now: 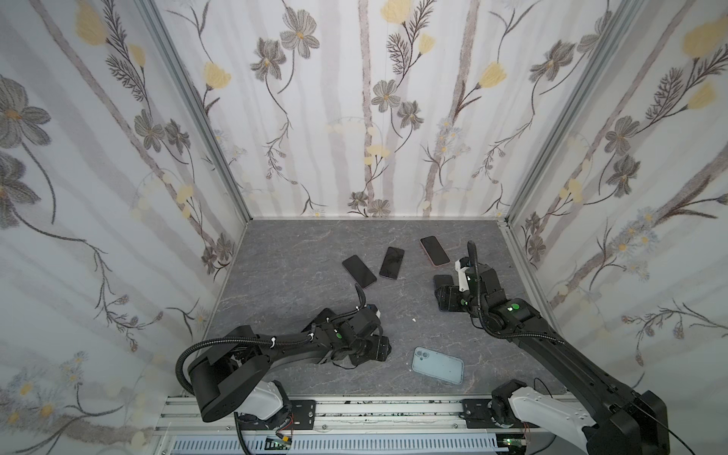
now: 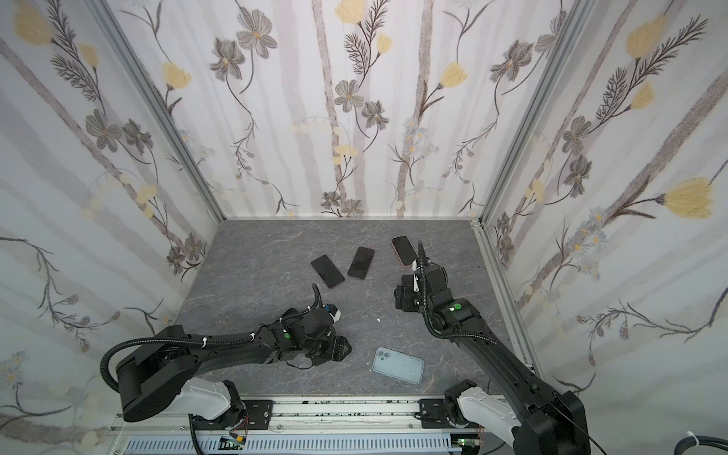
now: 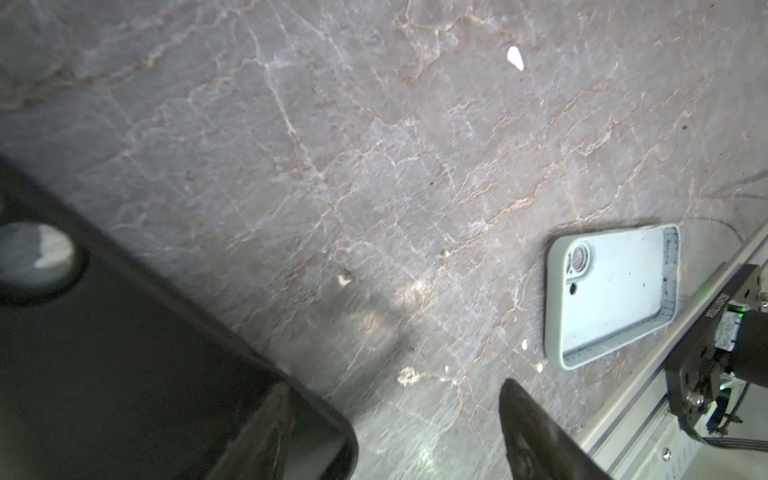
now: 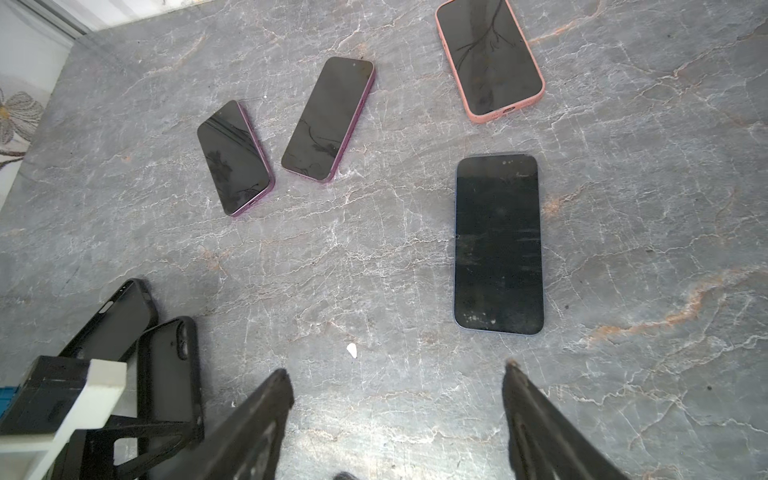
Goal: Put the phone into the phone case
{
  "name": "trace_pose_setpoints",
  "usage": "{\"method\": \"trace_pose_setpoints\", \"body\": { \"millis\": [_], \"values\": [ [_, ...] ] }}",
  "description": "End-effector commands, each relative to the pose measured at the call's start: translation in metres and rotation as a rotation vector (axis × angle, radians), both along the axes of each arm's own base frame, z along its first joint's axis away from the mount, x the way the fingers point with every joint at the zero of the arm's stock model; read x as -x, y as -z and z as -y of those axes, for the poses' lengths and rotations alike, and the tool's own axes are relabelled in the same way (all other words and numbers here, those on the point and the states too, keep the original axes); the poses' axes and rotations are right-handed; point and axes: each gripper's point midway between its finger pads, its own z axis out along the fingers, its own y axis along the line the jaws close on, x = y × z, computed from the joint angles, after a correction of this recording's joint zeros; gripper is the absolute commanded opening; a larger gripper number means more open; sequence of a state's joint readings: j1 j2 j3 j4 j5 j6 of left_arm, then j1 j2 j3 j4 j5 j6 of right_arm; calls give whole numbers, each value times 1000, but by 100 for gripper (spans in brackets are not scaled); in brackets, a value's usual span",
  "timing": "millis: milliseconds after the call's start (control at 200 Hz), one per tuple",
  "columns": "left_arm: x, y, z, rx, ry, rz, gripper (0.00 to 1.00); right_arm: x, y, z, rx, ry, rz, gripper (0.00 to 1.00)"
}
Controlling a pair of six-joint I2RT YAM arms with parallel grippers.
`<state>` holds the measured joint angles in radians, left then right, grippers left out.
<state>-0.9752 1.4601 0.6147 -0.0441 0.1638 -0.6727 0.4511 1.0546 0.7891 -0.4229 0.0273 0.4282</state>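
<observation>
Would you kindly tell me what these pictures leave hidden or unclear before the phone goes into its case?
- Dark blue-edged bare phone: mostly covered by the right hand in both top views.
- Two black phone cases: largely under the left arm in both top views; one blurred, cut off in the left wrist view.
- Small white fleck: too small to identify.
- Left hand: contact with that case unclear.

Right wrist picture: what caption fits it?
Open right gripper near four face-up phones on a grey table.
</observation>
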Motion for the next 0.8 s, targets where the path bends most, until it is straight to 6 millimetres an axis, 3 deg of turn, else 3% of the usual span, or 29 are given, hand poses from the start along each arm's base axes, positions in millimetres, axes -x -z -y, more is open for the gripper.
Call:
{"method": "trace_pose_setpoints", "body": {
  "millis": [0,330,455,570,794],
  "values": [
    [-9,8,-6,-39,-96,-12,80,-5,-4,3,15,17,20,79],
    [-47,-11,2,32,-265,52,81,-9,-7,17,33,62,21,79],
    [-52,-26,3,12,-216,83,81,-7,-7,20,36,66,16,79],
    [-41,-28,-10,-95,-115,91,82,-6,-7,22,43,64,16,79],
    [7,-21,-44,-229,66,50,80,-8,-2,16,36,37,-12,78]
  ]
}}
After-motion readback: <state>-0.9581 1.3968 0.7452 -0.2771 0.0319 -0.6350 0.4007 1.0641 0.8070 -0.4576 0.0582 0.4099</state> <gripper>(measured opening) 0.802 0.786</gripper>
